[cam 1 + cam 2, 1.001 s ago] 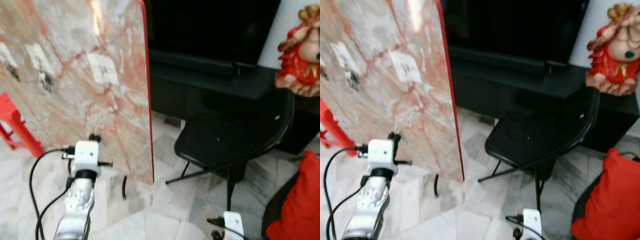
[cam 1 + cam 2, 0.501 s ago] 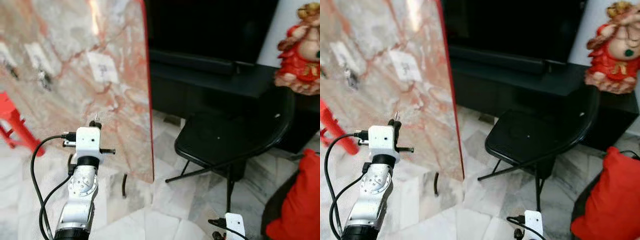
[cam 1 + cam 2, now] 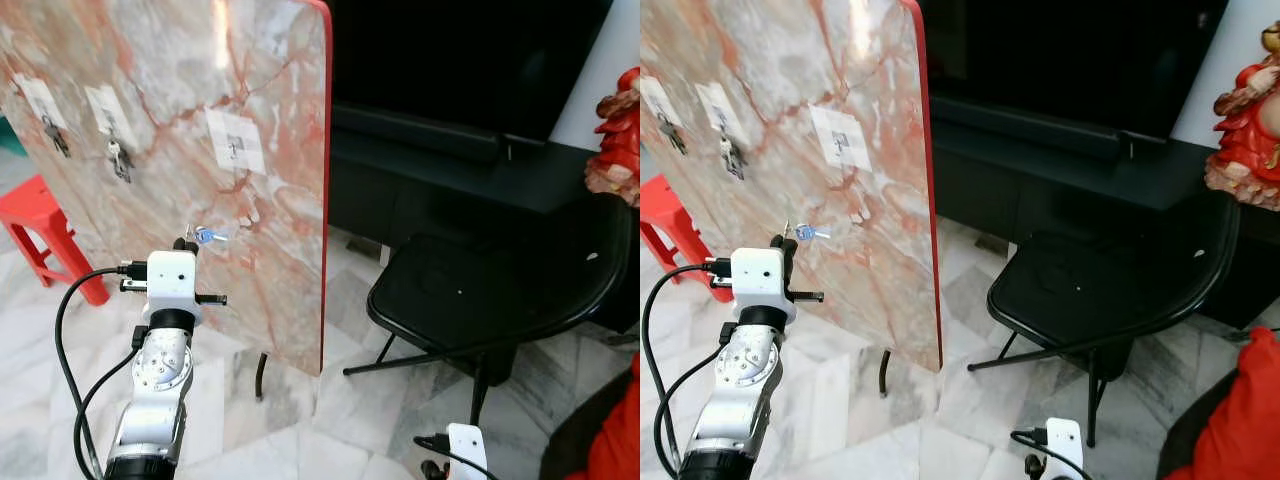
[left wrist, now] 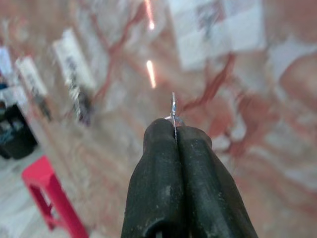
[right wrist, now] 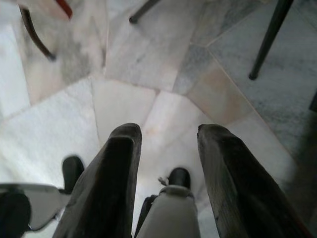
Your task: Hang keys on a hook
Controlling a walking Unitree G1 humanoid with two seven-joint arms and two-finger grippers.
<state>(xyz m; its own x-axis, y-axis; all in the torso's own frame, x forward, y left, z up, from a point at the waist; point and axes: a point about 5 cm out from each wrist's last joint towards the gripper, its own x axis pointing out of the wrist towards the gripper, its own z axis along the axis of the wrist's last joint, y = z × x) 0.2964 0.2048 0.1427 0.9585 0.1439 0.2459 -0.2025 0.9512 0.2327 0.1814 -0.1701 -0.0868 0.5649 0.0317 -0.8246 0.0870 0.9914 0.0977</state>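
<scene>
A tall pink marble board [image 3: 170, 70] stands before me with three white hook plates. The right plate [image 3: 235, 142] carries nothing; keys [image 3: 119, 160] hang from the middle plate, and another key [image 3: 54, 135] hangs from the left one. My left gripper [image 4: 174, 130] is raised in front of the board, below the right plate, and is shut on a small blue-headed key [image 3: 206, 236]. In the left wrist view the key's thin metal edge [image 4: 174, 106] pokes up between the fingers. My right gripper [image 5: 166, 134] hangs low over the floor, open with nothing in it.
A black folding chair [image 3: 480, 290] stands right of the board, before a dark TV cabinet [image 3: 450, 165]. A red stool [image 3: 45, 215] sits at the left. A red figurine [image 3: 1250, 130] is on the cabinet, and a red cushion [image 3: 1240, 430] lies at the lower right.
The whole picture has shifted right and sharpened, so the camera moved. My left gripper has risen slightly before the board, and the blue key now shows above the wrist.
</scene>
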